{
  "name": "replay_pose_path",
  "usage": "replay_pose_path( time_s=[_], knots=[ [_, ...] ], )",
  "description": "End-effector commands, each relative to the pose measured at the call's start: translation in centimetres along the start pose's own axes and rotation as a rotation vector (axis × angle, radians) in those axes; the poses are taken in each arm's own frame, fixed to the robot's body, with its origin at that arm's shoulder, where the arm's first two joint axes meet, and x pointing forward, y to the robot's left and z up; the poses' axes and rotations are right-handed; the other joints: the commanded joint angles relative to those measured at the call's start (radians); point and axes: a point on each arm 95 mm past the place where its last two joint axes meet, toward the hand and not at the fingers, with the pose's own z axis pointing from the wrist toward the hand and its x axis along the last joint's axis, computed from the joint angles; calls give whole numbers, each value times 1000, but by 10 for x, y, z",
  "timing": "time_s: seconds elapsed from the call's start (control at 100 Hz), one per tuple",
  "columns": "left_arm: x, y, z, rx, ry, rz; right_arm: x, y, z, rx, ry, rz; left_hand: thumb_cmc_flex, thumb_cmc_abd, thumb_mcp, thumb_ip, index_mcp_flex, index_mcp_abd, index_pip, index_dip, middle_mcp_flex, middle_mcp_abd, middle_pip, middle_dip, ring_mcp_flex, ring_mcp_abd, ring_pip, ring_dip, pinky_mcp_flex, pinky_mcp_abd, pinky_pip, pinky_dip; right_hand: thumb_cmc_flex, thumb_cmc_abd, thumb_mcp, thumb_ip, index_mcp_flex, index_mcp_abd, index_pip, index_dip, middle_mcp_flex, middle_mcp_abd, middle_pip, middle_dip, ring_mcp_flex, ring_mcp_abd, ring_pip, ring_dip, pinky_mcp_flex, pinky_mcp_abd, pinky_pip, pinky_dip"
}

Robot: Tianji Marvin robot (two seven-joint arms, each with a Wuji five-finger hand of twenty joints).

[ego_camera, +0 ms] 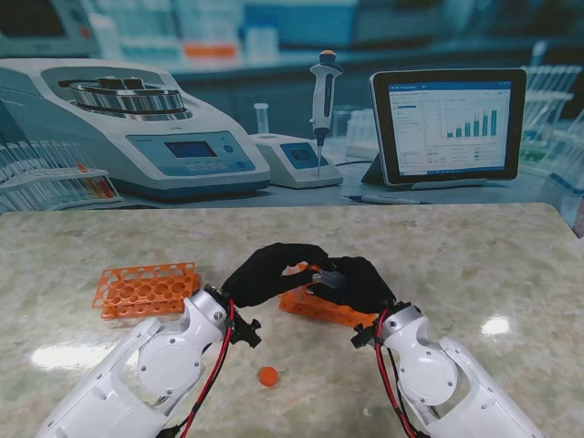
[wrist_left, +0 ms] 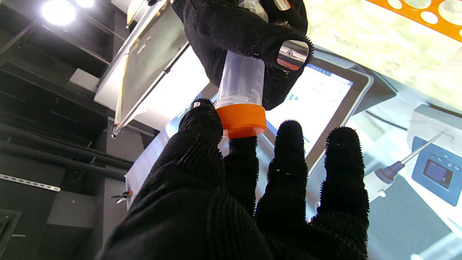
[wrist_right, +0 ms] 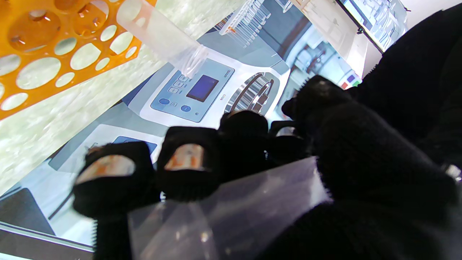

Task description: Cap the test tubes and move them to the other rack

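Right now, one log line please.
phase: capping | right hand: holds tube | left hand: on orange cap | spare cap: on table

Clear plastic tube (wrist_left: pixel 241 81), ribbed orange cap (wrist_left: pixel 241 121).

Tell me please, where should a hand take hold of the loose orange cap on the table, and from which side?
Take the loose orange cap by its round rim, thumb and finger opposite, probably from straight above: it lies flat and low on the table, nothing beside it.
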Motion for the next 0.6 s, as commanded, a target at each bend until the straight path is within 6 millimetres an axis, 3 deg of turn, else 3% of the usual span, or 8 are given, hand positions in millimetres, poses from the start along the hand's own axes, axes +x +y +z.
replay_pose_path(
  time_s=[0.0, 0.32, 0.4, 0.44, 0.59],
  knots=[
    [2, 0, 0, -5, 2, -4, 3, -3, -1, -2, 3, 12, 53, 48, -29, 35, -35, -42, -22, 18, -34, -51, 3, -23, -36, -13, -39, -30, -28, 19, -53, -6, 5, 14, -12, -19, -5, -39, 16, 20, -3, -6, 14, -6, 21, -34, 33, 11, 19, 3, 40, 3],
    [4, -1, 3, -9, 8, -21, 3, -3, -2, -3, 1, 14, 22, 72, -52, 40, -62, -46, -41, 28, -85, -33, -24, -48, -95, -21, -97, -92, -98, 66, -172, -59, 4, 15, -12, -19, -5, -38, 16, 20, -3, -6, 14, -5, 21, -31, 35, 12, 19, 2, 40, 3],
    [5, -1, 4, -9, 10, -24, 3, -3, -2, -3, 0, 15, 6, 75, -56, 41, -71, -43, -49, 30, -100, -27, -32, -54, -108, -22, -110, -109, -105, 61, -210, -79, 4, 15, -13, -19, -5, -39, 16, 21, -3, -7, 14, -6, 21, -31, 35, 12, 19, 2, 40, 3],
    [5, -1, 4, -9, 11, -25, 3, -3, -2, -3, -1, 15, -8, 79, -62, 39, -81, -40, -57, 27, -112, 1, -39, -58, -118, -23, -115, -113, -117, 57, -222, -85, 4, 15, -13, -19, -5, -39, 16, 21, -3, -7, 14, -6, 21, -31, 35, 12, 19, 2, 40, 3],
    [5, -2, 6, -1, 18, -33, 2, -3, -2, -5, -2, 16, -65, 94, -71, 36, -108, -23, -83, 21, -137, 3, -54, -67, -147, -24, -126, -126, -146, 39, -264, -102, 4, 16, -13, -19, -5, -39, 16, 21, -4, -7, 14, -6, 21, -32, 35, 12, 19, 2, 40, 3]
  ],
)
